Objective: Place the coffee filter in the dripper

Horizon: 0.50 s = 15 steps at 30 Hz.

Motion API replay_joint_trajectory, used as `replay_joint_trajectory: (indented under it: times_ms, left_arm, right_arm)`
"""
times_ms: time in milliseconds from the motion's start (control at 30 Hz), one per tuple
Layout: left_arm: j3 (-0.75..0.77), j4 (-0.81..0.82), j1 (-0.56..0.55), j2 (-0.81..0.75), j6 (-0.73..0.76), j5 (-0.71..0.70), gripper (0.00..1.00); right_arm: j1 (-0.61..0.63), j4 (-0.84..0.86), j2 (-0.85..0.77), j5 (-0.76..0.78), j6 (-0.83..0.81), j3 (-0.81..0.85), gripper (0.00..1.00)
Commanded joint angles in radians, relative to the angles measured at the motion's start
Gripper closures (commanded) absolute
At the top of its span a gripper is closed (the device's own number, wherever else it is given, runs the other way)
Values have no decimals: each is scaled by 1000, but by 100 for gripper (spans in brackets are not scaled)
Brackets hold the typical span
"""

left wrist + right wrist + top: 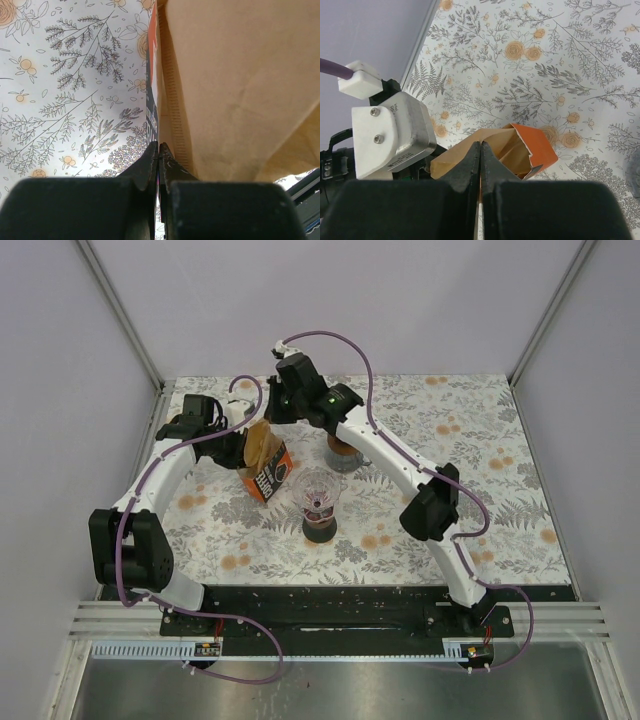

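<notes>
L gripper (159, 148) is clamped on box (276, 476) wall; R gripper (480, 148) is clamped on coffee filter (262, 444), it seems. Paper's thin, floppy, easily torn; top edge is best held.

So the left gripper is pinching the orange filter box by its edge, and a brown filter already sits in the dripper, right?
Not quite. The top external view shows no brown paper in the dripper; the brown filters are sticking up out of the orange filter box. The left gripper is indeed pinching the box by its edge.
</notes>
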Motion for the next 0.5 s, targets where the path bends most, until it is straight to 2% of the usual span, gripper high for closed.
replay_joint_trajectory:
  times_ms: [0,200,467]
  left_arm:
    - [10,24,4,-10,15,26,100]
    - [11,39,-2,-22,-5,10,100]
    - [-21,51,-7,1,43,-23,100]
  right_arm:
    - [15,84,-88,32,12,-41,100]
    - [66,81,-74,212,21,-131,100]
    - [74,166,-113,223,36,-174,100]
